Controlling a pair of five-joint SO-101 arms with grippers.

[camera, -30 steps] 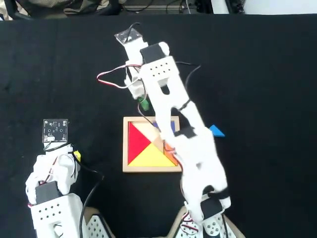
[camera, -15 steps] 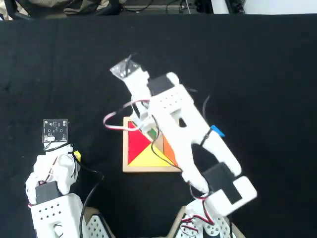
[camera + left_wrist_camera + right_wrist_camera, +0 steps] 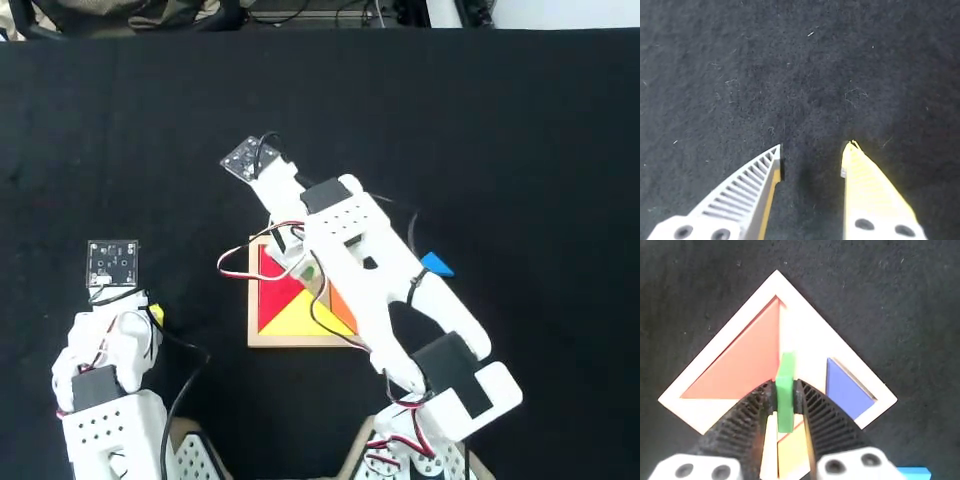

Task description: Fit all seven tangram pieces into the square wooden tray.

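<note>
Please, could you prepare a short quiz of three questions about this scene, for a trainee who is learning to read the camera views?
1. True or false: the right pincer is shut on a green piece over the wooden tray.
2. Where does the light-blue piece lie? A) inside the tray B) on the black table beside the tray C) in the right pincer
3. Fill in the gap: the left pincer, over bare table, is ____ (open or shut).

Key: 1 true; 2 B; 3 open.
</note>
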